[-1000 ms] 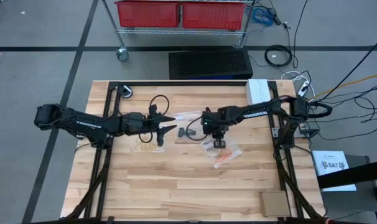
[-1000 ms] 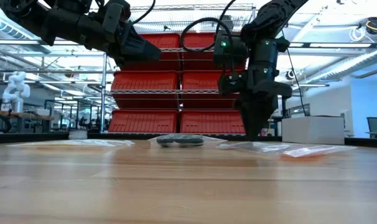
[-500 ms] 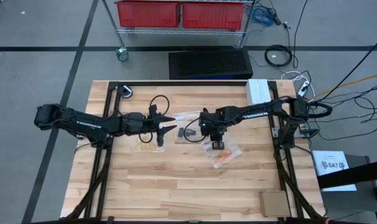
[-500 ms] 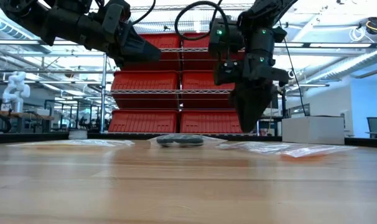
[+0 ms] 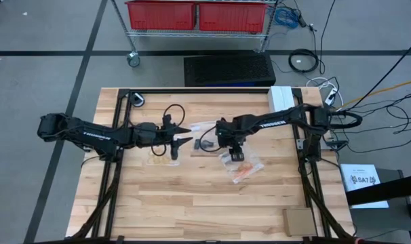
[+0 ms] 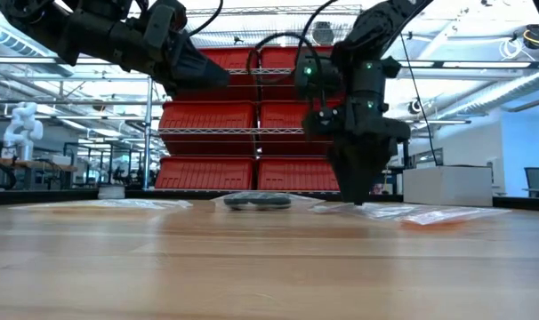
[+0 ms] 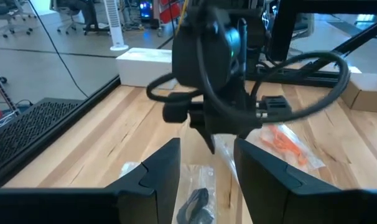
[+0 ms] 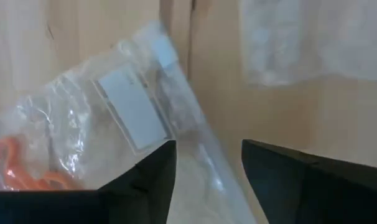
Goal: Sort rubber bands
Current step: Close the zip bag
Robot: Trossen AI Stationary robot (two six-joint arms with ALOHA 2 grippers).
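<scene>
Orange rubber bands (image 5: 242, 173) lie in a clear bag (image 8: 132, 112) on the table right of centre. Black rubber bands (image 5: 205, 144) lie in another clear bag at the centre, also visible in the left wrist view (image 7: 198, 205). A pale cluster (image 5: 158, 156) lies below the left arm. My right gripper (image 8: 207, 180) points down over the orange bands' bag, open, one finger on either side of the bag's near edge. My left gripper (image 5: 184, 135) hangs open and level above the table, left of the black bands. My right gripper stands low over the clear bag's edge (image 8: 195, 149), coming from above. I cannot tell whether its fingertips touch the plastic. The bag lies flat on the table.
A white box (image 5: 281, 99) sits at the far right corner and a brown box (image 5: 299, 221) at the near right corner. Black cables (image 5: 173, 112) run along the arms. Another clear bag (image 8: 300, 43) lies beyond the right gripper. Red bins (image 6: 252, 133) stand behind the table.
My right gripper has lifted a little, shifted slightly toward the table's left and come back down over the orange bands' bag. In the low view its fingers stand wider apart than a second ago. The bags lie as before.
</scene>
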